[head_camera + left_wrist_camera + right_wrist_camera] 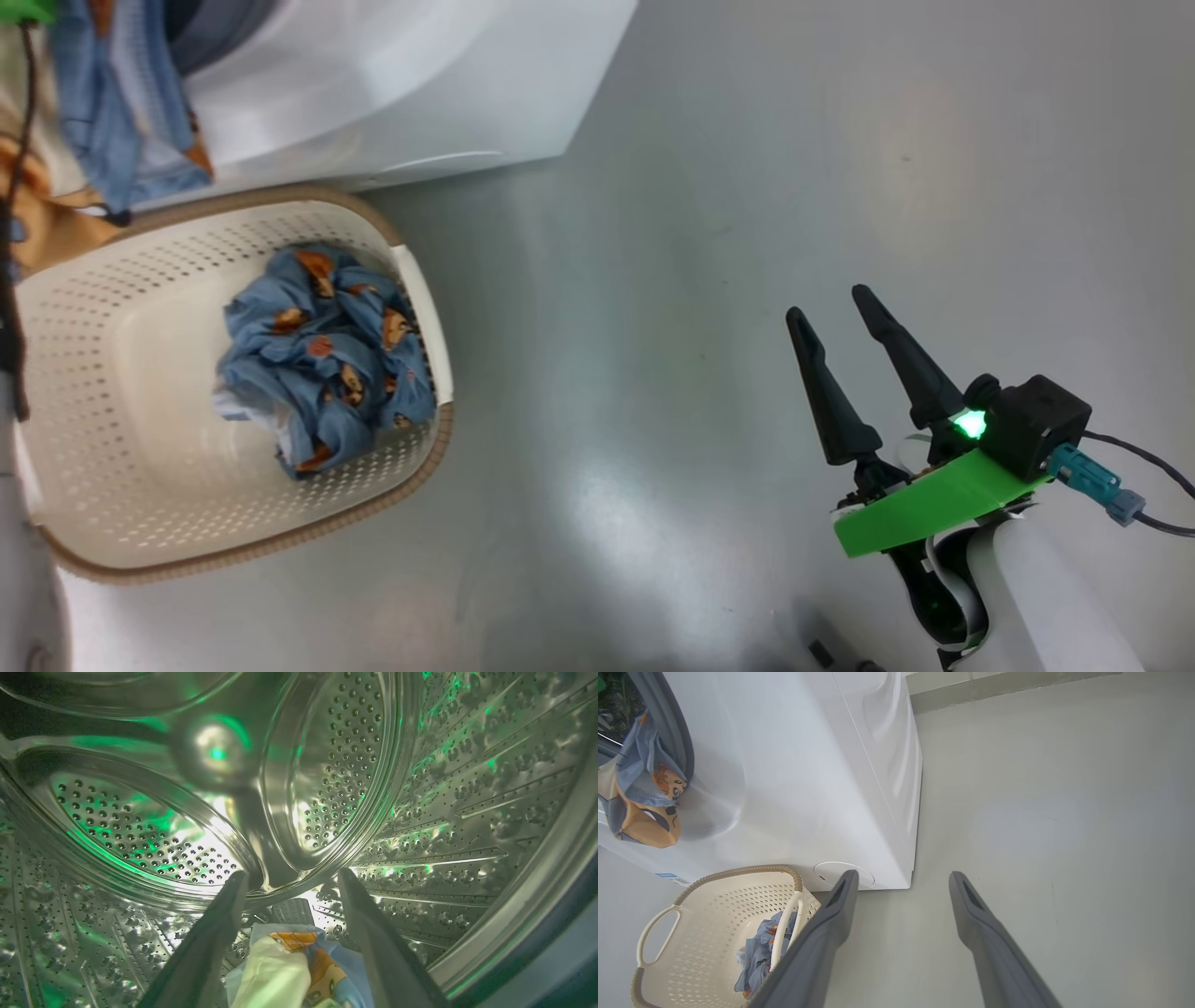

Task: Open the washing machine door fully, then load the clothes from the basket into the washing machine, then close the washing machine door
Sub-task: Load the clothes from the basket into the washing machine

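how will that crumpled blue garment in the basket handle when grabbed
Probably floppy: the blue garment lies bunched in deep folds, so it should sag and trail from a pinch. Likely light, looking like thin cloth. Unlikely to slide away, with the basket wall behind it.

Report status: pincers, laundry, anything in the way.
Left pincer open inside drum, garment below it. Right pincer open, empty. Blue bundle in basket. Obstruction: cloth hanging out of washer.
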### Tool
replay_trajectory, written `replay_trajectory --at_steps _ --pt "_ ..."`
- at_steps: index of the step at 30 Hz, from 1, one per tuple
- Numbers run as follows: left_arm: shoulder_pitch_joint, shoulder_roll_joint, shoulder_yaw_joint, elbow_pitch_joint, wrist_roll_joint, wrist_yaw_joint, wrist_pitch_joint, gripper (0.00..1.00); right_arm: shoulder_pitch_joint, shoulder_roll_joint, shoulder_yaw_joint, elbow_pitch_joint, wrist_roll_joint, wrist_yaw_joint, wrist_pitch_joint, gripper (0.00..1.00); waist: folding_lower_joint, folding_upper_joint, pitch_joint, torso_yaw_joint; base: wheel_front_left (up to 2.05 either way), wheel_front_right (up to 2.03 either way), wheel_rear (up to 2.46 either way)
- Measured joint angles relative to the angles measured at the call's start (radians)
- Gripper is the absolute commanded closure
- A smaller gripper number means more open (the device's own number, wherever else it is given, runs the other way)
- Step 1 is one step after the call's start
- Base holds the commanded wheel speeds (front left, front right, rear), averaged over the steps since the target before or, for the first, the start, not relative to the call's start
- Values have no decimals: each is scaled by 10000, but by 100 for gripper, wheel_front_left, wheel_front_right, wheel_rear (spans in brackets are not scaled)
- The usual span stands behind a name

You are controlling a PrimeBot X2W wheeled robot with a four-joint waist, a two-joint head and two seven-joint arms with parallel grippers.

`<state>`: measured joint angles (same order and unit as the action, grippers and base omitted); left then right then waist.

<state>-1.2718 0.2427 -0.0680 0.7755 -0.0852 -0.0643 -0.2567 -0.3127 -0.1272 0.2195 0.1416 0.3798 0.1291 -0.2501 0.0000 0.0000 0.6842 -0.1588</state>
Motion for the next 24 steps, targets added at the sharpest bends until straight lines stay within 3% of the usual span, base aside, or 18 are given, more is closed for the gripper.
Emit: replay_trajectory --at_steps 9,15,24 --pt "1261 -142 33 -1081 -165 -75 0 0 -83 -79 -100 29 0 0 0 0 0 0 -295 425 0 0 0" --pt "2676 -228 182 -2575 -286 -56 0 0 -178 -153 -86 36 -19 0 0 0 0 0 -451 608 0 0 0" --pt "4684 -508 604 -4282 -481 207 0 0 -180 -222 -117 44 -19 0 0 0 0 0 -460 752 0 0 0"
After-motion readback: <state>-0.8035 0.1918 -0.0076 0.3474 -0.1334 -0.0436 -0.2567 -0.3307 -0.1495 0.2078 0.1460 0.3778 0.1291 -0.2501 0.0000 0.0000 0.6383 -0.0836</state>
